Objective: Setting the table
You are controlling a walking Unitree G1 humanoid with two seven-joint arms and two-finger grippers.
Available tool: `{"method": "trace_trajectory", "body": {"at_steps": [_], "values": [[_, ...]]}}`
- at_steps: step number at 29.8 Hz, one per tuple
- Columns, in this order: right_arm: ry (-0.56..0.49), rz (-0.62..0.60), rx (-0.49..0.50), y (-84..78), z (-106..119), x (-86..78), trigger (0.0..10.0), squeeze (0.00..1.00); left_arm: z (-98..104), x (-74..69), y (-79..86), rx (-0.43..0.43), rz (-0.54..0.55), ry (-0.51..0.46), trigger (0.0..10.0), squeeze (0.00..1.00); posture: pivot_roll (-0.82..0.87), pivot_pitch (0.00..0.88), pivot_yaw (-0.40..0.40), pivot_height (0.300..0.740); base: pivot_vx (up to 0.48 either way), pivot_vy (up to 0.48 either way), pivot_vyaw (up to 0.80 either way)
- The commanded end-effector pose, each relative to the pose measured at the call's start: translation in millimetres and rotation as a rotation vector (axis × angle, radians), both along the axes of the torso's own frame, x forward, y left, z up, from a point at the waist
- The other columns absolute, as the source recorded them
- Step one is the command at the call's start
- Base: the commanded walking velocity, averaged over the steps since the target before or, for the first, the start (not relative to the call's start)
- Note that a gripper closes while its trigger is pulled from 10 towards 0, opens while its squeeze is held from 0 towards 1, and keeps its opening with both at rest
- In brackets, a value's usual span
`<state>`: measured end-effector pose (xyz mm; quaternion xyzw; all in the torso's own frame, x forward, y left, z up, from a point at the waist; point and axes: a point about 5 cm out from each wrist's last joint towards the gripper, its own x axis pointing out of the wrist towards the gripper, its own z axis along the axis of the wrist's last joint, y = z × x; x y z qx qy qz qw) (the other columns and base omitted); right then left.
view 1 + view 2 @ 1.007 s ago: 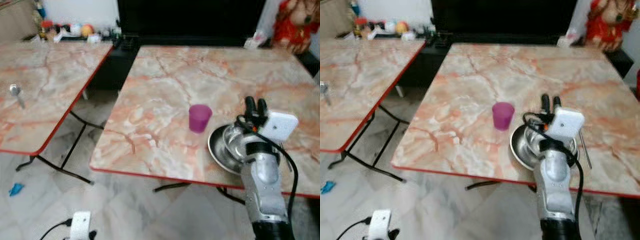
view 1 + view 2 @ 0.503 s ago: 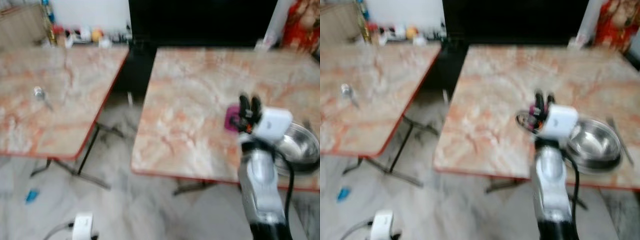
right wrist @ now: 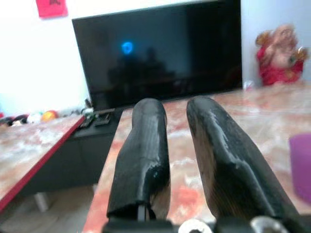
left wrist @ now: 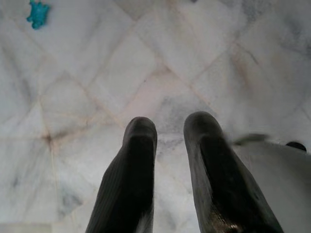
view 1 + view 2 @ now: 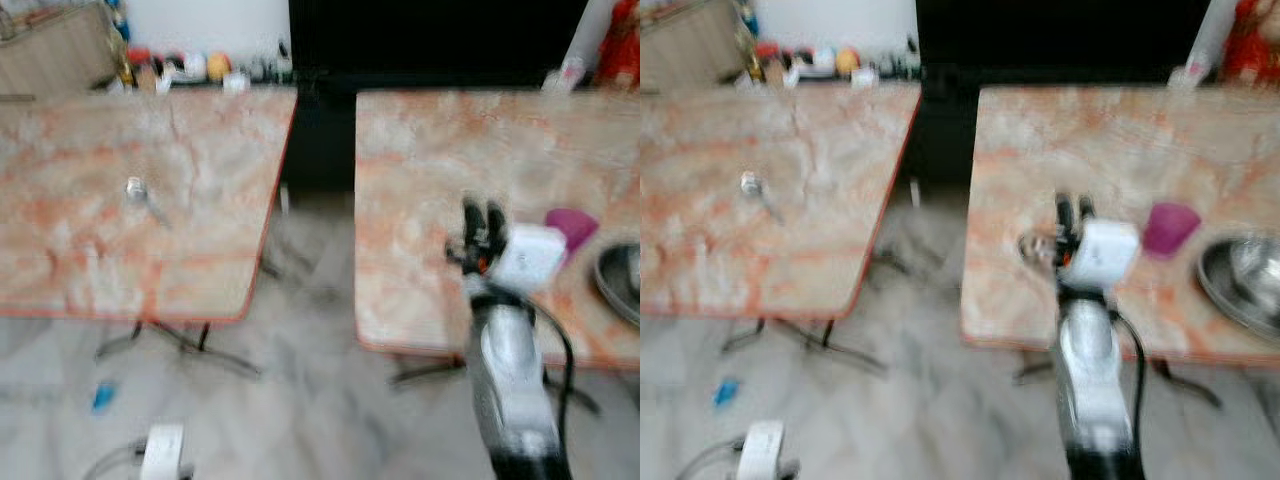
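- The head views have swung left since a second ago, now blurred: the right table's purple cup (image 5: 1169,228) and steel bowl (image 5: 1240,282) sit near its right front edge, the left table (image 5: 60,280) fills more of view.
- Judged: the robot is turning toward the spoon (image 5: 143,196) lying mid-left-table.
- Right gripper (image 5: 1073,212) is raised over the right table's front edge, fingers nearly together, empty; left gripper (image 4: 170,127) hangs over floor, fingers slightly apart.
- The gap between the tables lies on the way.

Right arm (image 5: 510,380) reaching forward over the table, silver forearm roughly level, white wrist camera housing (image 5: 530,256) at its far end. Right gripper (image 5: 481,216) points up and forward, its two black fingers (image 3: 146,150) nearly together, holding nothing. Left gripper (image 4: 167,131) hangs low, pointing downward, fingers slightly apart, empty
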<state>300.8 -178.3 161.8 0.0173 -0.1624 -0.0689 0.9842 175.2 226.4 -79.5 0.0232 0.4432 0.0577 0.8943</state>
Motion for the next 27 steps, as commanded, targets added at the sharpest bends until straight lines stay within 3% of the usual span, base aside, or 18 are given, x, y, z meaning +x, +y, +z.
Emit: {"method": "trace_trajectory", "body": {"at_steps": [1, 27], "values": [[-0.039, 0.03, 0.011, 9.3, 11.1, 4.8, 10.0, 0.0, -0.4, -3.5, 6.3, 0.013, 0.005, 0.018, 10.0, 0.0, 0.07, 0.0, 0.008, 0.74, 0.0, 0.45, 0.0], [-0.024, 0.044, 0.028, 15.4, 8.8, 8.5, 10.0, 0.0, 1.6, 0.1, 7.8, 0.011, 0.032, 0.001, 10.0, 0.0, 0.09, 0.0, 0.005, 0.74, 0.0, 0.444, 0.0]]}}
